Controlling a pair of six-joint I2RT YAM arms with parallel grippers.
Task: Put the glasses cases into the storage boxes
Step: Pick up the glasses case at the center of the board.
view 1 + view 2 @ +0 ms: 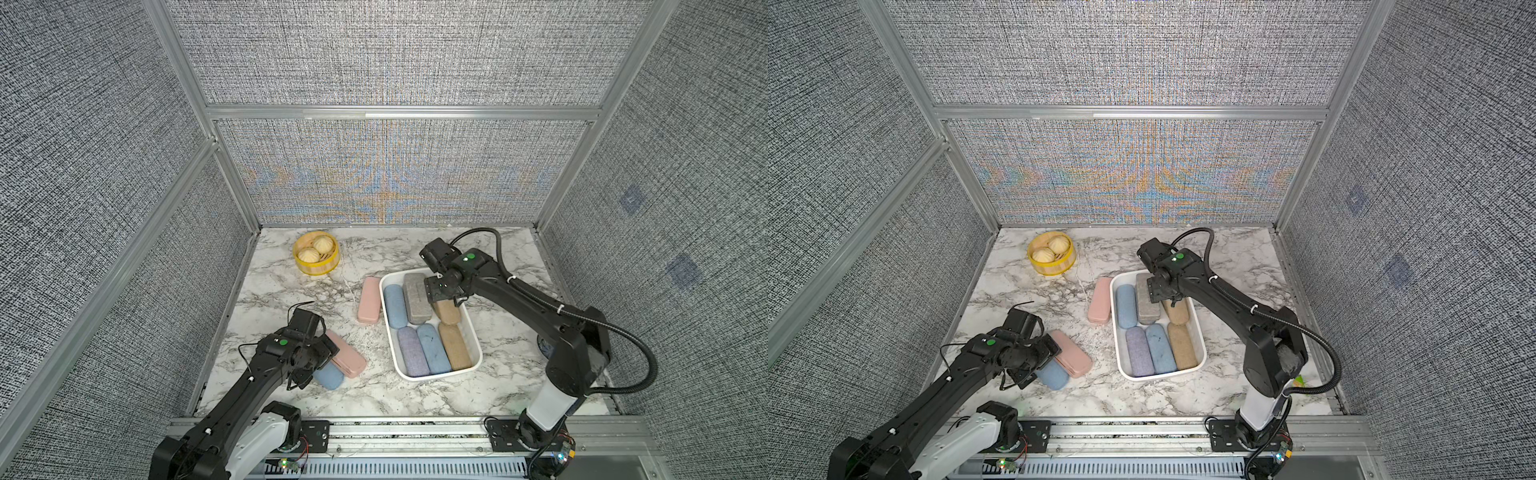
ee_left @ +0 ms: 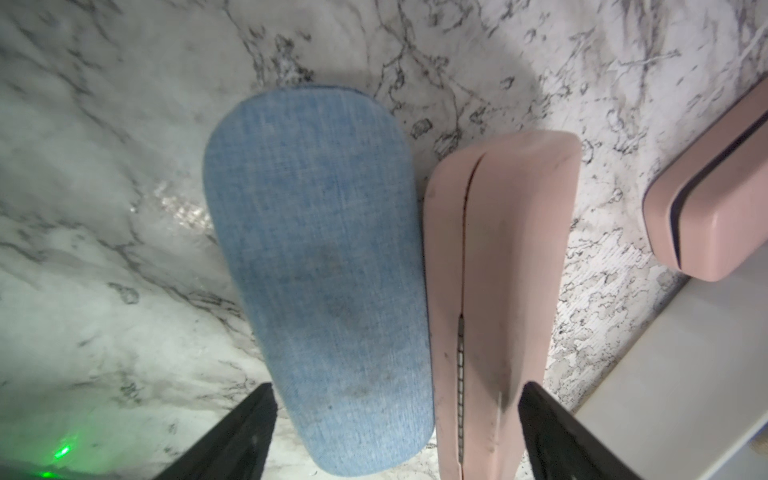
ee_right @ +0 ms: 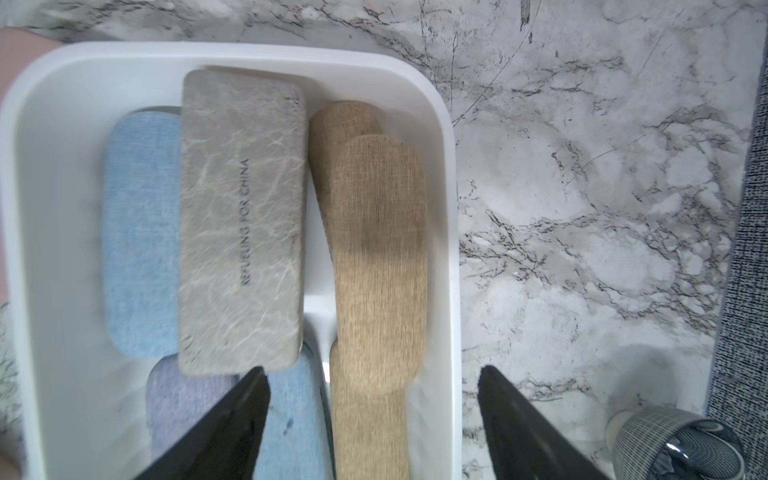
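- Left gripper (image 2: 395,386): jaws spread wide, low over the marble tabletop (image 1: 291,286) at the near left; the ends of two cases lie side by side between the jaws; whether either jaw touches them cannot be told.
- Loose blue case (image 2: 320,270): fabric-textured, flat on the tabletop, outside the bin; the first pink case (image 2: 498,270) lies just beside it, seam and hinge turned toward the wrist camera.
- Second pink case (image 1: 369,300): smooth, on the tabletop just beside the bin's left long wall, also outside.
- White bin (image 1: 441,372): right of centre; the far row holds the far blue case (image 1: 395,306), the grey case (image 3: 241,220) and tan cases; the near row holds the lavender case (image 1: 412,351), the near blue case (image 1: 433,348) and the near tan case (image 1: 456,346).
- Right gripper (image 3: 372,374): jaws parted above the bin's far right part; the blurred tan case (image 3: 378,257) lies between them with a gap on each side, so nothing is pinched.
- The blurred tan case rests on the under tan case (image 3: 345,120); the grey case's near end overlaps the lavender and near blue cases.
- Yellow steamer basket (image 1: 309,270): far left of the tabletop, two pale buns (image 1: 324,245) inside; a dark patterned bowl (image 3: 681,440) stands right of the bin, well apart from it.
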